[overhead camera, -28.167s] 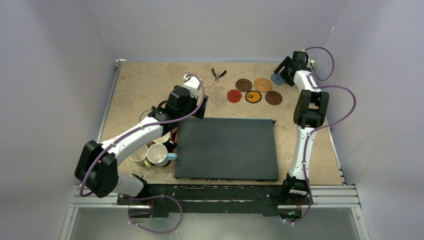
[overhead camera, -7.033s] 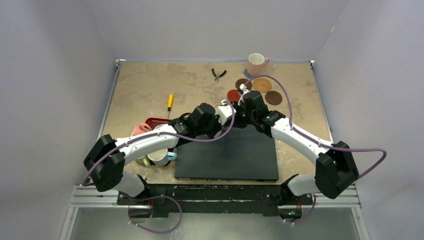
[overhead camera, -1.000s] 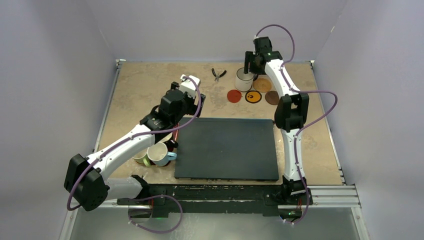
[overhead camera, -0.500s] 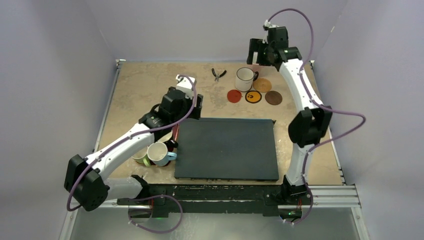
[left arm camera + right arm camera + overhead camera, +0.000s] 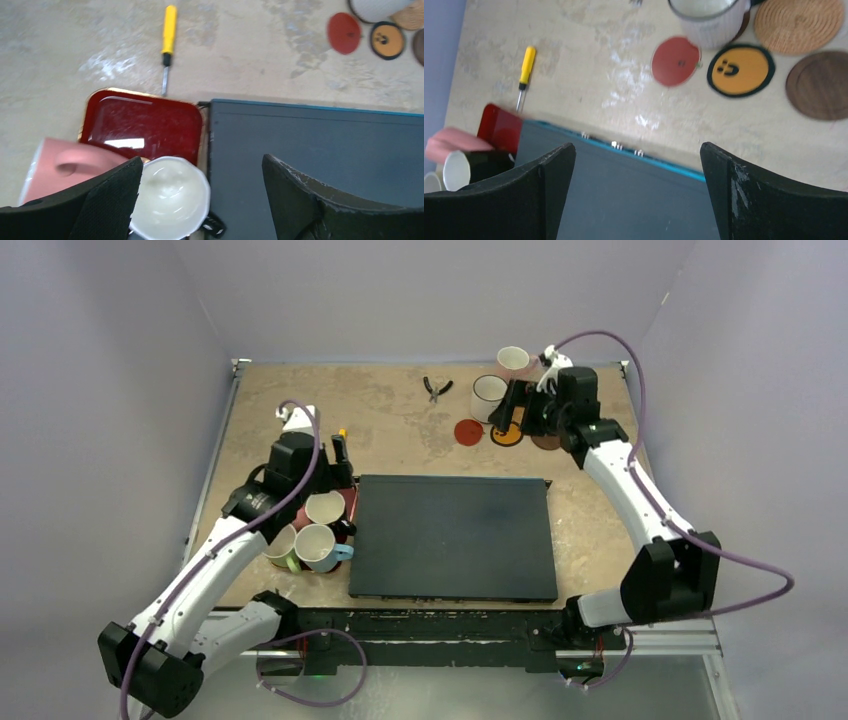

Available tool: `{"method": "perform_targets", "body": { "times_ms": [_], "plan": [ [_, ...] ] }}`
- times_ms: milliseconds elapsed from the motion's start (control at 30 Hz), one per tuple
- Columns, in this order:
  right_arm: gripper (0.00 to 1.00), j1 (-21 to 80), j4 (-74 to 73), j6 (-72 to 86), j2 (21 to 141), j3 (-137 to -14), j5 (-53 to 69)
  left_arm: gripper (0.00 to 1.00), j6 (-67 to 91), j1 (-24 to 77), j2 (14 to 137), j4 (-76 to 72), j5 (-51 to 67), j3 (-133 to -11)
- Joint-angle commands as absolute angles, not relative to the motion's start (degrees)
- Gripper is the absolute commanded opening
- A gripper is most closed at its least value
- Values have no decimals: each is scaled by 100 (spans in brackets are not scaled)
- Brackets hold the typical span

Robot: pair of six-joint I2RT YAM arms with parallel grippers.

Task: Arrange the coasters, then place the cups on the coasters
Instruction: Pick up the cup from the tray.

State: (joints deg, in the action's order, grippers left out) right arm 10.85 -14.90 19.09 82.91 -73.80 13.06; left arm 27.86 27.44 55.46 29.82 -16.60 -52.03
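Your left gripper (image 5: 201,164) hangs spread and empty over a glossy red tray (image 5: 145,125); its finger cuts off the salmon mug (image 5: 60,167). Past the matte black mat (image 5: 450,535), flat round discs lie far right: red coaster (image 5: 675,61), yellow coaster (image 5: 739,69), woven cork coaster (image 5: 799,25), ringed wood coaster (image 5: 819,85). The white mug (image 5: 709,20) hides its coaster. Your right gripper (image 5: 638,150) is spread, empty.

Yellow screwdriver (image 5: 168,45) beyond red tray (image 5: 145,120); black mat (image 5: 455,537); probable pliers (image 5: 436,388).

Both arms extended, left tool (image 5: 200,200) and right tool (image 5: 636,192) spread wide, empty.
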Motion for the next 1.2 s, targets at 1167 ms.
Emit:
{"method": "perform_targets", "body": {
  "times_ms": [1167],
  "plan": [
    [94, 1072, -715, 2026, 7118, -5878, 2554, 51, 2826, 961, 6469, 3987, -181, -5020]
  ]
}}
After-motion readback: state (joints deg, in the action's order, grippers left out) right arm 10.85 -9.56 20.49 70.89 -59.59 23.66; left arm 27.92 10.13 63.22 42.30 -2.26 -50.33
